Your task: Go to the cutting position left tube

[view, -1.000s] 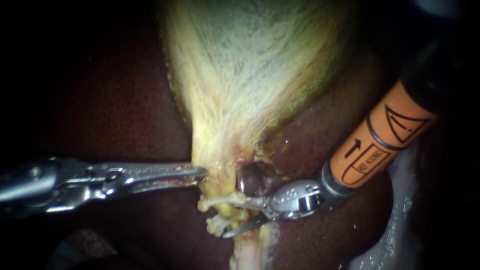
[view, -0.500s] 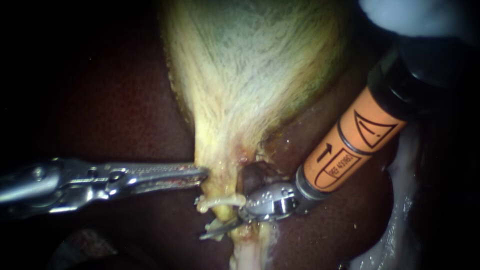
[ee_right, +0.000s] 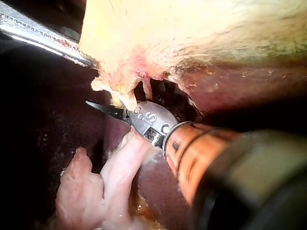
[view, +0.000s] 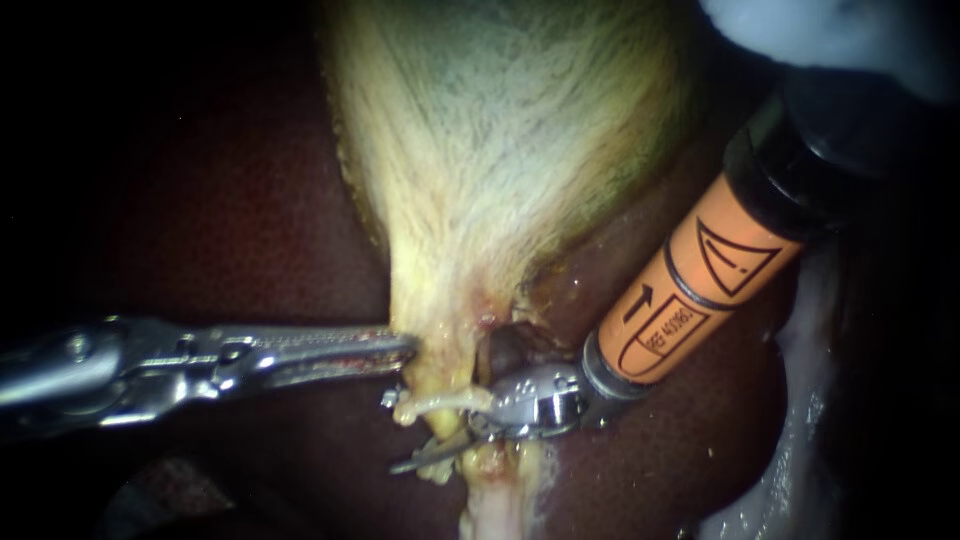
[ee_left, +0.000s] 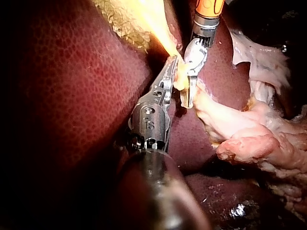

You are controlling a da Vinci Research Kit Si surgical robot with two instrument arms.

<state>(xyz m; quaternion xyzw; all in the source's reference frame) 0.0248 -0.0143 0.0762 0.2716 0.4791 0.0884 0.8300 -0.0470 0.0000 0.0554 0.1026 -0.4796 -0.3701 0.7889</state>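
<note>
My right instrument (view: 400, 432) holds its blades apart astride the left tube (view: 445, 402), with the near blade across the front of it. Risk: closing off-square could nick the liver (view: 250, 230) beneath. Farther left, my left instrument (view: 405, 347) clamps the gallbladder (view: 500, 150) neck. A slip there would slacken the tube.

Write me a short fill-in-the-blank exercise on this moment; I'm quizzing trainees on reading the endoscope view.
The left instrument has its jaws shut on the neck of the ___. The right instrument holds its jaws ___ about the pale tube. The band on its shaft is coloured ___. The dark red tissue around is the ___.
Missing words: gallbladder; open; orange; liver.
</note>
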